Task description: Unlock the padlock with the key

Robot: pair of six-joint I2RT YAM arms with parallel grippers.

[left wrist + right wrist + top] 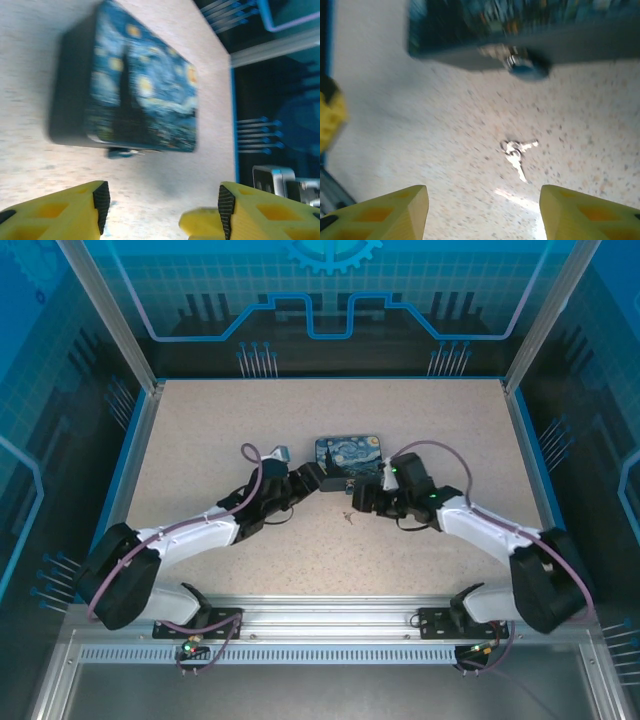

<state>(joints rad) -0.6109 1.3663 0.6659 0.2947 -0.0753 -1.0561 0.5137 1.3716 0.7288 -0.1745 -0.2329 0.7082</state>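
Well, key (517, 152) lies loose just ahead of right gripper (482, 212), jaws apart

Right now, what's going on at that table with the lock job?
Neither arm is holding anything. The left gripper and right gripper hover by the front of the starry-night box, both with fingers spread open. The key lies loose on the table in front of the right gripper, apart from the box. The padlock sits at the box's front edge. Blur hides whether its shackle is open.
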